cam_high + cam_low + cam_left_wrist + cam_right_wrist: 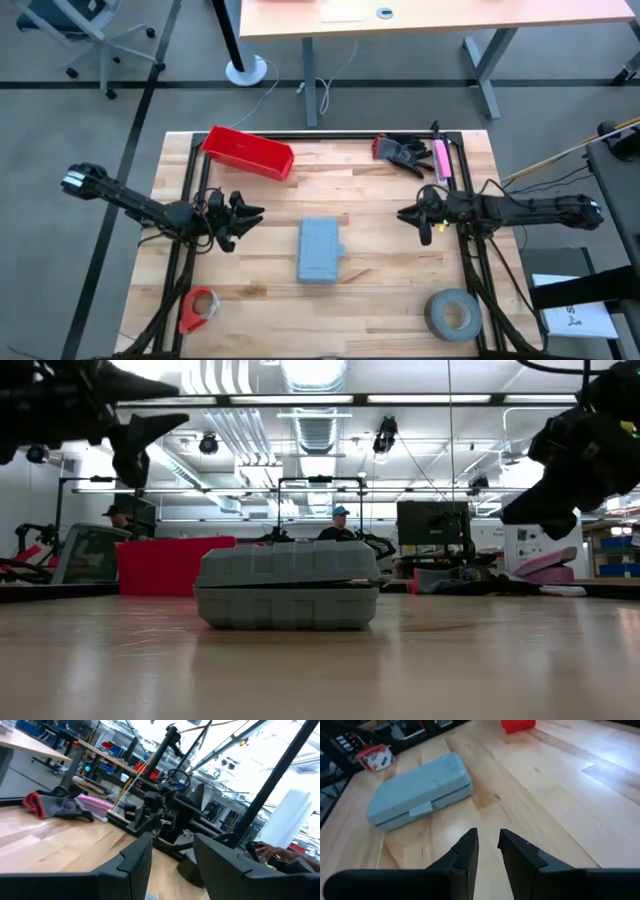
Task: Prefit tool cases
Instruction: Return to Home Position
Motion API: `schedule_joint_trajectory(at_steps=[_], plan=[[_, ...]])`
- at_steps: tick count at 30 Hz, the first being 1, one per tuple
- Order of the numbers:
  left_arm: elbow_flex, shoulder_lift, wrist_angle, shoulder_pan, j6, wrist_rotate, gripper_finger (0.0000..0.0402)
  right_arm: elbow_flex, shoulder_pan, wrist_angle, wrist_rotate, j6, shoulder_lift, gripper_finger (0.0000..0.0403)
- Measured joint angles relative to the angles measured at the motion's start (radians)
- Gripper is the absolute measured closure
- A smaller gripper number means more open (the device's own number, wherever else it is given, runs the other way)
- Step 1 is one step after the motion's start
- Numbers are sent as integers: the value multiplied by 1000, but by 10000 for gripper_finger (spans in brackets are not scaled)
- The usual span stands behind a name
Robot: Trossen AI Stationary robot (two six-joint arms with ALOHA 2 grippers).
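The grey-blue tool case (320, 250) lies shut, flat on its underside in the middle of the wooden table; it also shows in the low view (287, 585) and the right wrist view (420, 790). My left gripper (256, 213) hangs above the table to the case's left, its fingers (172, 845) apart with nothing between them. My right gripper (404, 214) hangs to the case's right, tipped down toward the table. A narrow gap shows between its fingertips (488, 836), and nothing is in it.
A red bin (248, 152) stands at the far left. Black-and-red gloves (402, 152) and a pink tool (441, 160) lie at the far right. A red-cored tape roll (200, 308) sits near left, a grey tape roll (452, 313) near right. People sit beyond the table.
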Motion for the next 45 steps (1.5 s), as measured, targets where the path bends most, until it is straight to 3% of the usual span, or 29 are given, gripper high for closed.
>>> schedule_joint_trajectory(at_steps=[12,19,29,37,45], plan=[[-21,-113,-29,51,0,0,251,-60,-18,119,0,0,-193,358],[-21,-145,-30,56,0,0,251,-74,-18,155,0,0,-321,353],[-21,-176,-39,56,0,0,251,-81,-16,194,7,0,-319,333],[-22,-278,-73,56,0,1,251,-82,-4,199,7,0,-319,340],[-22,-422,-251,56,0,1,251,-82,-5,199,7,0,-319,357]])
